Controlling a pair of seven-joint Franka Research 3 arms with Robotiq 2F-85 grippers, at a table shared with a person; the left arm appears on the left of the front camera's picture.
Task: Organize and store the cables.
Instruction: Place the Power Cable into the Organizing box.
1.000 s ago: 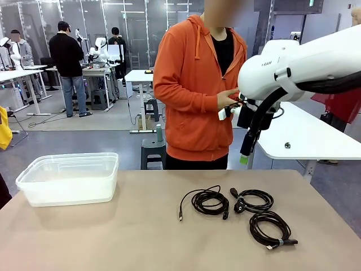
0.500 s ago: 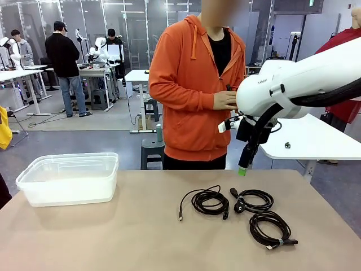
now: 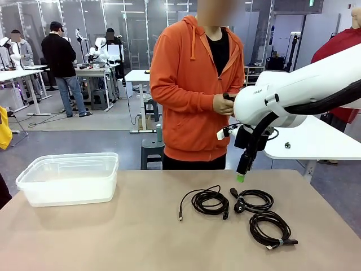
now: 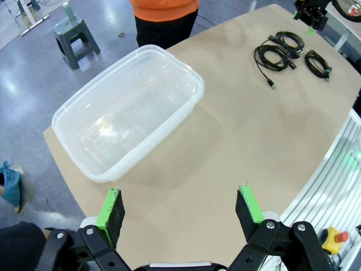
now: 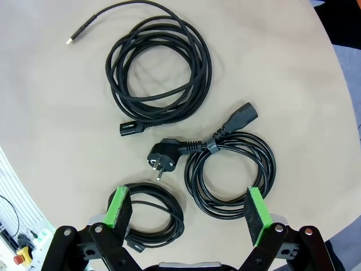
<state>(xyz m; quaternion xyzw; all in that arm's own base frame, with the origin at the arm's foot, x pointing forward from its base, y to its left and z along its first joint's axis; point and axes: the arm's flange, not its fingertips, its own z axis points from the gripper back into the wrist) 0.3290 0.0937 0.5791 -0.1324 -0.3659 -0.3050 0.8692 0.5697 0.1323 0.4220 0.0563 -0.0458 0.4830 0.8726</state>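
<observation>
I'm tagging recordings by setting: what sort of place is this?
Likely a robotics lab or workshop: a white robot arm over the table, an emergency-stop button beside it, and white workbenches behind.

Three coiled cables [image 5: 210, 144] beneath wide-spread claw [image 5: 186, 199]

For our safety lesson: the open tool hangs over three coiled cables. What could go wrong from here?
The power cord has its plug close to the neighbouring coil, so lifting one could drag the other. The loose coil shows no tie and has a free end; it might unwind on the way to the far bin.
</observation>
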